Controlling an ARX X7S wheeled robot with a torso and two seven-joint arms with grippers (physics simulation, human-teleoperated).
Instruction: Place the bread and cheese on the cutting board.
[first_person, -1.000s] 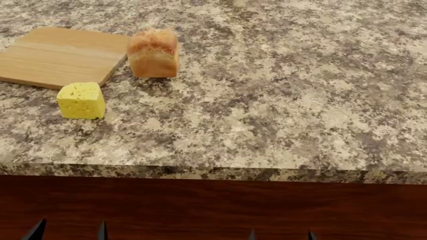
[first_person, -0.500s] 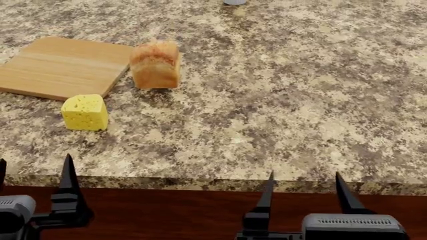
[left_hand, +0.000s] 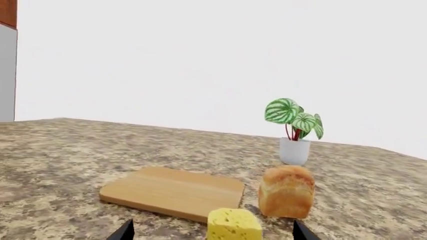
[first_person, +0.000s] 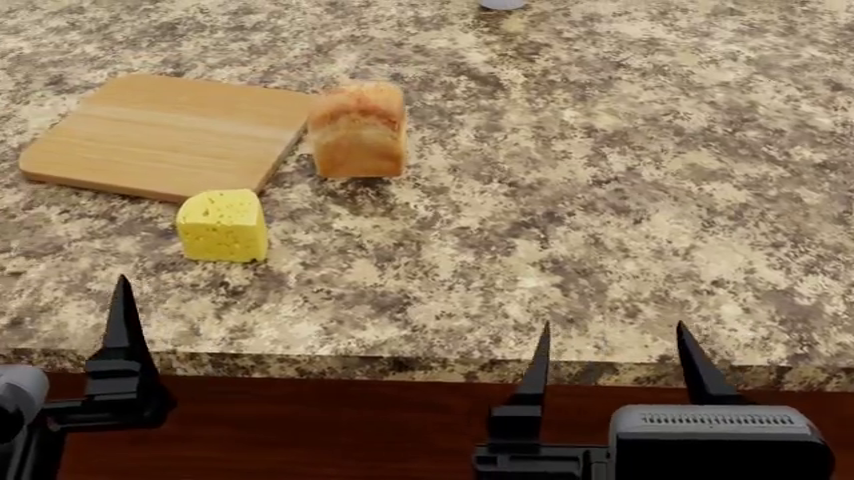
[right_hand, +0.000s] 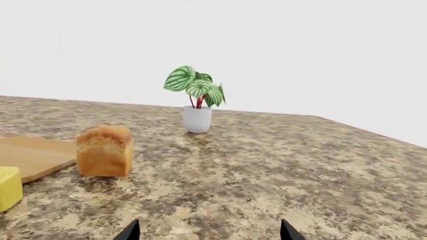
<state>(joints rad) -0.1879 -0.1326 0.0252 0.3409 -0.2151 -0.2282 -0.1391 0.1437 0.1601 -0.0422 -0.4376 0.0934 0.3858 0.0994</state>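
The cutting board (first_person: 167, 135) lies flat at the counter's left, bare. The bread (first_person: 358, 128) stands upright just off the board's right edge. The cheese (first_person: 223, 225) sits on the counter in front of the board's near right corner. My left gripper (left_hand: 212, 232) is open and empty at the counter's front edge, short of the cheese (left_hand: 233, 225); only one of its fingers (first_person: 124, 335) shows in the head view. My right gripper (first_person: 611, 350) is open and empty at the front edge, to the right of the bread (right_hand: 104, 150).
A potted plant in a white pot (right_hand: 197, 119) stands at the back of the speckled stone counter (first_person: 601, 180), behind the bread. Below the counter's front edge runs a dark wood cabinet front (first_person: 334, 425). A white wall closes the far side.
Both grippers have risen from the bottom of the head view up to the counter's front edge. The head view has shifted, so board, bread and cheese now sit further right in it.
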